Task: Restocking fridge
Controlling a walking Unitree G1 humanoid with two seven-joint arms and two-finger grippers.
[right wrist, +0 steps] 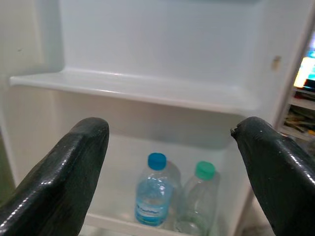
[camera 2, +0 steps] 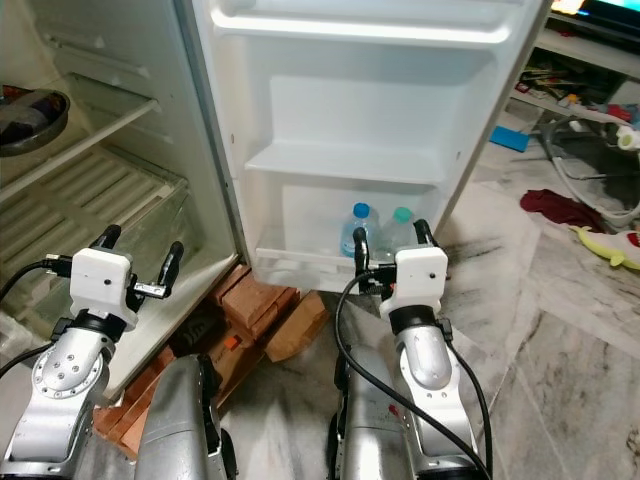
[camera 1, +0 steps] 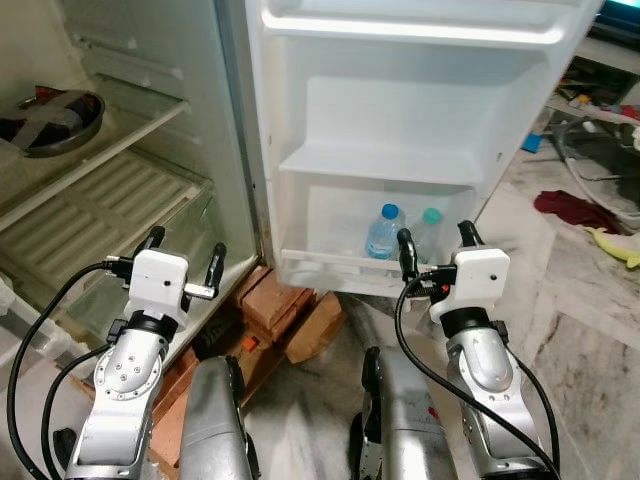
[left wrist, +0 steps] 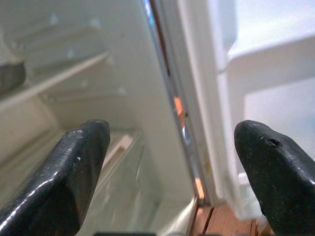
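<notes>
The floor [camera 1: 590, 300] is pale veined marble, and it takes up the lower right of the head views. On it, at the right edge, lie a dark red cloth [camera 1: 575, 208] and a yellow toy [camera 1: 620, 246]. A stack of bricks [camera 1: 285, 300] sits low in the centre, under the fridge's [camera 1: 190, 120] bottom corner.

The fridge stands open. Its inner shelves fill the upper left of the frame, with a dark metal bowl [camera 1: 50, 120] on the upper one. The open door [camera 1: 420, 110] fills the upper centre, its white racks facing the camera. In the bottom door rack [camera 1: 330, 270] stand two bottles side by side and touching or nearly so: a blue-capped bottle [camera 1: 384, 232] holding water and a green-capped bottle [camera 1: 428, 232] just to its right, both upright behind the rack's front lip.

The left gripper [camera 1: 184, 255] hovers low in the left of the frame, before the fridge's lower shelf edge and beside the hinge side of the door, its fingers [left wrist: 74, 167] spread wide and holding nothing. The right gripper [camera 1: 437, 242] is raised in the lower centre right, just in front of the bottom rack and the two bottles, fingers [right wrist: 74, 167] likewise spread apart and empty. Open floor lies between the door and the clutter at the right.
</notes>
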